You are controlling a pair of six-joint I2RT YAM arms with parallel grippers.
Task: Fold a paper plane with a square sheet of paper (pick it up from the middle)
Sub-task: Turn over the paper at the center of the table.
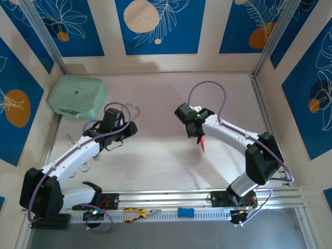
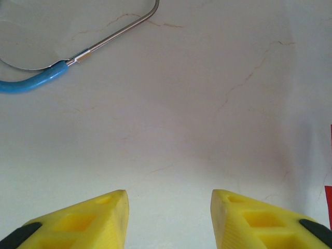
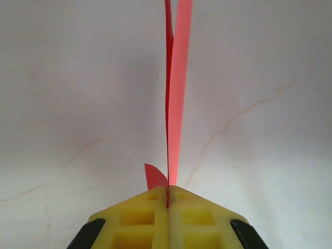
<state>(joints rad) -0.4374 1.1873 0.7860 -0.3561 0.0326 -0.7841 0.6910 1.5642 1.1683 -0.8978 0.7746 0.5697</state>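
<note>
Now | right pincer [image 3: 167,196] clamped on slim creased bright-red paper plane [image 3: 176,104], edge-up over pale counter [image 3: 78,104] | left pincer [image 2: 168,202] parted, empty | blue-sleeved metal wire loop [image 2: 31,83] near it | mint-green pouch [image 1: 78,96] back-left

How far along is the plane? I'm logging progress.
Done: the red paper is folded into a slim, creased shape. In hand: the right gripper is shut on it; the left gripper is open, empty. Left: release; whether more folds remain is unclear.
</note>
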